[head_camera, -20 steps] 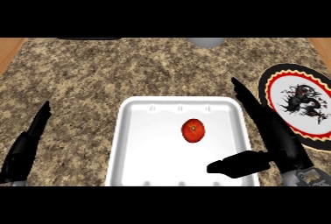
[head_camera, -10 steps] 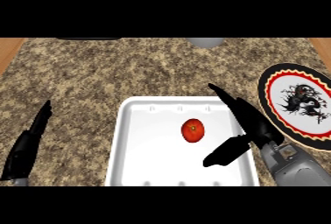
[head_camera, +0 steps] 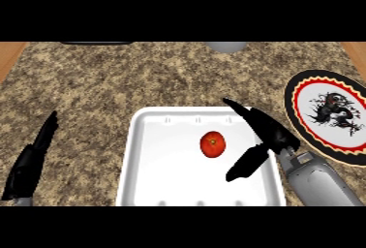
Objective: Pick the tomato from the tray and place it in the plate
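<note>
The reach for the pick was in hand: the right hand point(head_camera: 263, 138) hung over the white tray point(head_camera: 154, 167) with fingers and thumb spread, just beside the tomato point(head_camera: 213, 144) lying mid-tray, apparently not touching it. Next it likely needed to close around the tomato, lift, and carry it right to the plate point(head_camera: 304, 94) on the table point(head_camera: 121, 82). The left hand point(head_camera: 32, 162) rested open at the left edge.

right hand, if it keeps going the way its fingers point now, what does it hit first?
The right hand is open over the white tray, fingers aimed up-left. That line passes above the tomato, so first comes the tray's far rim, then bare counter. Height is unclear; it may clear the rim.
</note>
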`<action>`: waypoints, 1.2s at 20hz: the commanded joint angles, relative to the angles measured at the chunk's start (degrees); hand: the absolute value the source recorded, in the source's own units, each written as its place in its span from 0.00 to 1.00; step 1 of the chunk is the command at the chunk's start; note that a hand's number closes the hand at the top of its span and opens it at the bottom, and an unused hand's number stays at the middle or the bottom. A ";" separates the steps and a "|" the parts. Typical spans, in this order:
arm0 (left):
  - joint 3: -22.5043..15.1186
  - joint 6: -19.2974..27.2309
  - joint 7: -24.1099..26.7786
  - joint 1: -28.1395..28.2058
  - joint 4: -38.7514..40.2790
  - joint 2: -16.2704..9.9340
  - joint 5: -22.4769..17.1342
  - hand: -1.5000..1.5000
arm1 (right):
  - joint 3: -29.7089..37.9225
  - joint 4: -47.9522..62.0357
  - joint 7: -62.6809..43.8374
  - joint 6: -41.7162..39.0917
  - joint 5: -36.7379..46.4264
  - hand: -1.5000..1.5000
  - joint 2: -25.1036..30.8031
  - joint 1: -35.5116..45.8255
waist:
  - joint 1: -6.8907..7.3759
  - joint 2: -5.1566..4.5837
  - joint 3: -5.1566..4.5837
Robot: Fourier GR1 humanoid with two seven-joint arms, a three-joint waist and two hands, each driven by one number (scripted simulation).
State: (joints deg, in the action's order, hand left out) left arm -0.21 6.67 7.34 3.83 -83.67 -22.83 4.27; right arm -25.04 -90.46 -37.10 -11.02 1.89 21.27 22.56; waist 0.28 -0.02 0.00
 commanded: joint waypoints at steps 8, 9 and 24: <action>3.02 -1.98 -1.13 -0.87 -0.24 2.85 2.70 0.50 | 2.81 8.87 6.12 -7.17 7.27 0.00 -7.21 -1.67 | -0.07 0.00 0.01; 4.20 -4.47 3.32 1.77 0.29 1.77 1.62 0.50 | 3.48 10.78 4.48 -7.04 7.89 0.00 -9.15 0.43 | 0.06 0.01 0.00; 4.88 -4.35 -2.28 1.04 -5.08 6.74 6.66 0.50 | 7.24 17.48 19.94 -6.03 17.17 1.00 -14.91 -4.43 | -0.03 0.03 0.03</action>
State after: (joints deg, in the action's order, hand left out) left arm 5.73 1.33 8.19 4.67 -85.03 -17.83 9.56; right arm -18.06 -75.44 -23.58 -18.25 17.63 6.99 20.80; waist 0.15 0.32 -0.17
